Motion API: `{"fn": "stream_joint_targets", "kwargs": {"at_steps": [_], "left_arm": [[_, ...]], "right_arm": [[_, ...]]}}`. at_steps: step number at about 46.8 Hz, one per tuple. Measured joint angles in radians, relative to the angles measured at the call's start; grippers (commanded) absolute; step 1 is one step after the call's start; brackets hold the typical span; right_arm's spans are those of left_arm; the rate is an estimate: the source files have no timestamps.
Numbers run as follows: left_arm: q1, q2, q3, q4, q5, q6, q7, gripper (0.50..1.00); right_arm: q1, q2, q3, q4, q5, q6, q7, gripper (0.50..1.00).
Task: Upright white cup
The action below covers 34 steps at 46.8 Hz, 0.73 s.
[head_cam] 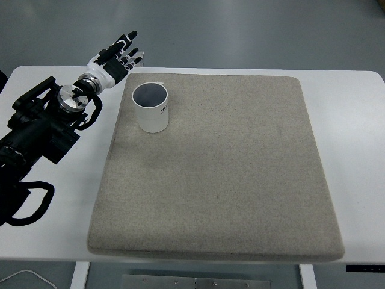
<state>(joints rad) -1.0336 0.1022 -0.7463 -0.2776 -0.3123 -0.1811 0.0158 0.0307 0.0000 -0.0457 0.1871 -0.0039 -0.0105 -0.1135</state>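
Observation:
A white cup (151,108) stands upright on the far left part of a grey felt mat (228,174), its dark inside facing up. My left hand (118,53) hovers over the table's far left corner, just left of and beyond the cup, apart from it. Its fingers are spread and hold nothing. The black left arm (42,120) runs in from the left edge. My right arm is out of view.
The mat lies on a white table (355,150), covering most of it. A small clear object (138,56) sits at the far table edge beside my left hand. A black cable loop (27,205) hangs at the left edge.

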Motion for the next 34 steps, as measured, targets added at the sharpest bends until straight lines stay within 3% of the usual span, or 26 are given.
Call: {"fn": "stream_joint_targets", "kwargs": {"at_steps": [6,34], "left_arm": [[0.003,-0.002,-0.003,0.004,0.0,-0.002,-0.027,0.994],[0.003,-0.005,-0.002,0.003,0.003,-0.001,-0.045,0.994]], "right_arm": [[0.0,0.0,0.0,0.0,-0.001,0.0,0.0,0.93],[-0.002,0.0,-0.001,0.0,0.001,0.0,0.0,0.93]]}}
